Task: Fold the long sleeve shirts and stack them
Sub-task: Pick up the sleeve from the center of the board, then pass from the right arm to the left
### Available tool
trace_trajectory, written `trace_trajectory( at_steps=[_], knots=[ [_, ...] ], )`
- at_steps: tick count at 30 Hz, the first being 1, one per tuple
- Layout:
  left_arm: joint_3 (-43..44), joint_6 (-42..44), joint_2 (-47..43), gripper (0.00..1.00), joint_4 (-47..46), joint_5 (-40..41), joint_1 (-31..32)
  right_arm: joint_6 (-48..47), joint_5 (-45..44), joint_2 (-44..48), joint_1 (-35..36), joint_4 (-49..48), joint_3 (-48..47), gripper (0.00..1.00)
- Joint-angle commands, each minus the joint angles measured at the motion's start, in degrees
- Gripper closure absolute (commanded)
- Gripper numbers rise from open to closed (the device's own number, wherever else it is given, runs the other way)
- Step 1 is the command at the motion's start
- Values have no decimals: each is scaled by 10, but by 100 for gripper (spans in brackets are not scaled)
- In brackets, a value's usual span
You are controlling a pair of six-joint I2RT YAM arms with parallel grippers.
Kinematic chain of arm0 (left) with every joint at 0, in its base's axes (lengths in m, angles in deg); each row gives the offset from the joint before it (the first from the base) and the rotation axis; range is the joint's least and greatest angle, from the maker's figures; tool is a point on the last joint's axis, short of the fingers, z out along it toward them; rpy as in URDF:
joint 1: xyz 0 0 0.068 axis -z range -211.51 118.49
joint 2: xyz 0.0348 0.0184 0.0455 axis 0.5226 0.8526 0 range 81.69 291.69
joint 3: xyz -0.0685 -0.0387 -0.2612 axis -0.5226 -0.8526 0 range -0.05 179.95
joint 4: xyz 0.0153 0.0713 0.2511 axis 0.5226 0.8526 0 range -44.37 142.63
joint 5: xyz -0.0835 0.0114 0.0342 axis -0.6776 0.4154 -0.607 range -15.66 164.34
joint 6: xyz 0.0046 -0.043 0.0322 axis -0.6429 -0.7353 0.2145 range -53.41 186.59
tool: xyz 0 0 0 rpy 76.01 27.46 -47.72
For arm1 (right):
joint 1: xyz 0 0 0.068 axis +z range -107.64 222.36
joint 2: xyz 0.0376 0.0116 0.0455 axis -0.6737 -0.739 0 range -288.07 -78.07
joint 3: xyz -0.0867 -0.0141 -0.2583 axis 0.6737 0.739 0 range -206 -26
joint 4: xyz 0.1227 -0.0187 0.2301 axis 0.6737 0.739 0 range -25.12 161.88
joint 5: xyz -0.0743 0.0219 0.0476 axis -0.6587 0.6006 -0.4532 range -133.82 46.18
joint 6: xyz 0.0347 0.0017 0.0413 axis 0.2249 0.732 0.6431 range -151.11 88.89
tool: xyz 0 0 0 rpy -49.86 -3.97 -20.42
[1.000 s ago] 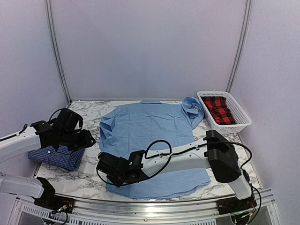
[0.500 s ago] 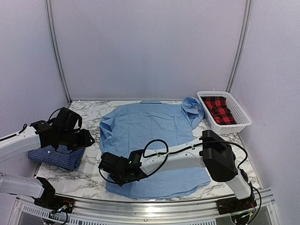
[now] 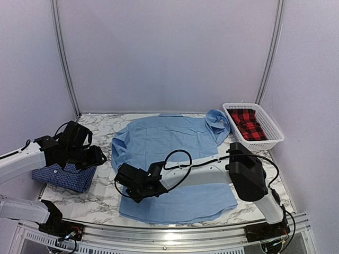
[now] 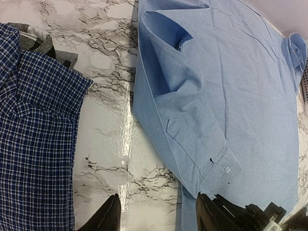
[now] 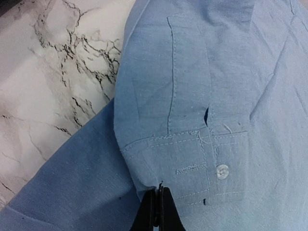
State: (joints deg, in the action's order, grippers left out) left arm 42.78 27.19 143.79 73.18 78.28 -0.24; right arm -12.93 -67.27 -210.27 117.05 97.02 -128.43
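The light blue long sleeve shirt [image 3: 175, 153] lies spread out flat in the middle of the table, its left sleeve folded in over the body. My right gripper [image 3: 122, 179] reaches across to that sleeve's end. Seen from the right wrist, the gripper [image 5: 158, 190] is shut on the edge of the buttoned cuff [image 5: 192, 163]. The dark blue checked shirt [image 3: 63, 177] lies folded at the left edge. My left gripper [image 3: 99, 157] hovers beside it, and its wrist view shows it [image 4: 159, 202] open over bare marble between the checked shirt [image 4: 33, 144] and the blue one [image 4: 226, 96].
A white basket [image 3: 271, 138] holding a red and black plaid cloth [image 3: 248, 123] stands at the back right. The blue shirt's right sleeve is bunched next to it [image 3: 218, 120]. The table top [image 3: 100, 198] is marble. The enclosure walls are pale.
My right gripper has closed on the cuff's edge and shifted slightly away from the front edge and to the right. The left arm has stayed put.
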Motion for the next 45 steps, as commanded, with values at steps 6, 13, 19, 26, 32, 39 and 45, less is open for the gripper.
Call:
trace_trajectory(
  at_steps=[6, 13, 19, 26, 32, 39, 45],
  knots=[
    [2, 3, 2, 45, 10, -15, -4, 11, 46, 51, -13, 20, -51, 100],
    [-44, -101, -9, 39, -55, -107, -4, 24, 92, 70, -26, 32, -90, 100],
    [-115, -232, -7, 36, -191, -164, -4, 31, 105, 53, -25, 33, -96, 100],
    [-143, -295, -10, 35, -261, -182, -4, 32, 102, 47, -19, 34, -97, 100],
    [-155, -320, -27, 36, -267, -176, -3, 33, 103, 33, -14, 32, -105, 100],
    [-149, -330, 25, 39, -294, -176, 0, 40, 99, 28, -10, 28, -107, 100],
    [-135, -337, 80, 53, -326, -182, 6, 40, 94, 27, -6, 20, -108, 100]
  ],
)
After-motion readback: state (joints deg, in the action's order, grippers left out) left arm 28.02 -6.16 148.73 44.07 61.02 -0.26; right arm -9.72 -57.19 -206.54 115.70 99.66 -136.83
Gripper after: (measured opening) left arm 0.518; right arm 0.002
